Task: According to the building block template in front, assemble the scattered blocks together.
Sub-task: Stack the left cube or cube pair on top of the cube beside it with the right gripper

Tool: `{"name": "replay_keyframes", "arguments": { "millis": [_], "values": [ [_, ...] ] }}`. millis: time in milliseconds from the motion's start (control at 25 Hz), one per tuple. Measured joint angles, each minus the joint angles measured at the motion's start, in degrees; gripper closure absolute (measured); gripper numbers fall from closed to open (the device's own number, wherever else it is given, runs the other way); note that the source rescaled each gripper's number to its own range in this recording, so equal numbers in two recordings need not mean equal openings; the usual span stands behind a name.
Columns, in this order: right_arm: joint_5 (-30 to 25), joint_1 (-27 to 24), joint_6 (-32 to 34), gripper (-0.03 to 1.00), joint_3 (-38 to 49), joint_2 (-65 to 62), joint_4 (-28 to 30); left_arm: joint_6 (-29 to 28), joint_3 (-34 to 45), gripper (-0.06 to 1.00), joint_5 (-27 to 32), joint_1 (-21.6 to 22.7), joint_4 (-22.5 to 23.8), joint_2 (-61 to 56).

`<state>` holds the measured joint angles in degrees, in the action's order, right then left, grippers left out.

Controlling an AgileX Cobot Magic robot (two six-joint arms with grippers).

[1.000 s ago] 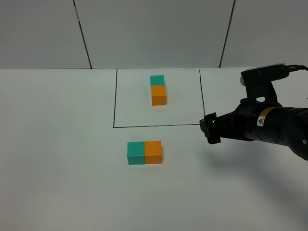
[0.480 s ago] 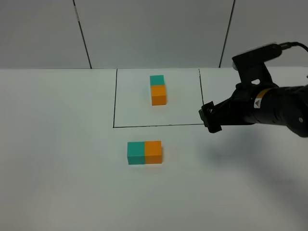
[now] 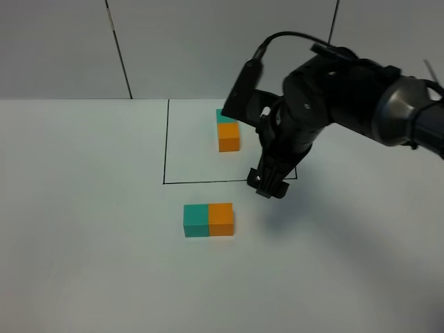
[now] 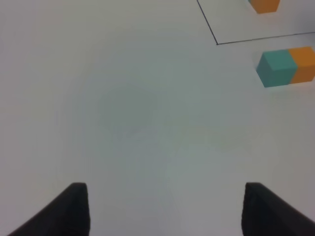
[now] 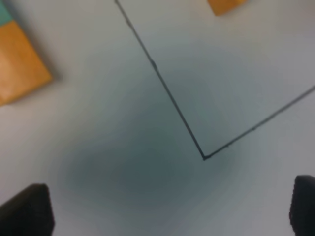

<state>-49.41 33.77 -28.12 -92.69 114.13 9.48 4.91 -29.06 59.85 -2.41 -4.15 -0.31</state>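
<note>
The scattered blocks, a teal cube point(image 3: 195, 220) and an orange cube point(image 3: 221, 219), sit touching side by side just in front of the black frame. They also show as the teal cube point(image 4: 276, 68) and orange cube point(image 4: 304, 64) in the left wrist view. Inside the frame stands the template, its orange cube point(image 3: 229, 137) in front of a teal cube point(image 3: 223, 114) partly hidden by the arm. My right gripper point(image 3: 267, 186) points down over the frame's front right corner point(image 5: 204, 157), open and empty, right of the orange cube point(image 5: 19, 61). My left gripper point(image 4: 167, 211) is open over bare table.
The thin black frame line point(image 3: 208, 182) runs across the white table point(image 3: 90, 208) between the two pairs of cubes. A grey wall with dark seams point(image 3: 118, 48) closes the back. The right arm's bulk point(image 3: 333, 90) hangs over the frame's right side.
The right arm has swung in from the right edge towards the middle, and its gripper now points down at the frame's front right corner. The cubes have not moved.
</note>
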Motion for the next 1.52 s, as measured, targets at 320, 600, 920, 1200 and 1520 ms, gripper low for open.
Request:
{"name": "replay_keyframes", "arguments": {
  "millis": [320, 600, 920, 1200, 1520],
  "values": [
    [-14.1, 5.0, -12.0, 0.01, -20.8, 14.3, -6.1, 0.0, 0.0, 0.48, 0.0, 0.0, 0.0, 0.0],
    [-18.1, 5.8, -15.1, 0.12, -26.9, 22.4, -7.5, 0.0, 0.0, 0.48, 0.0, 0.0, 0.0, 0.0],
    [-16.9, 5.8, -16.7, 0.31, -27.1, 25.3, -11.7, 0.0, 0.0, 0.48, 0.0, 0.0, 0.0, 0.0],
    [-15.0, 5.8, -17.2, 0.32, -27.3, 27.1, -14.1, 0.0, 0.0, 0.48, 0.0, 0.0, 0.0, 0.0],
    [-14.0, 5.8, -17.2, 0.78, -27.3, 28.5, -14.4, 0.0, 0.0, 0.48, 0.0, 0.0, 0.0, 0.0]
  ]
}}
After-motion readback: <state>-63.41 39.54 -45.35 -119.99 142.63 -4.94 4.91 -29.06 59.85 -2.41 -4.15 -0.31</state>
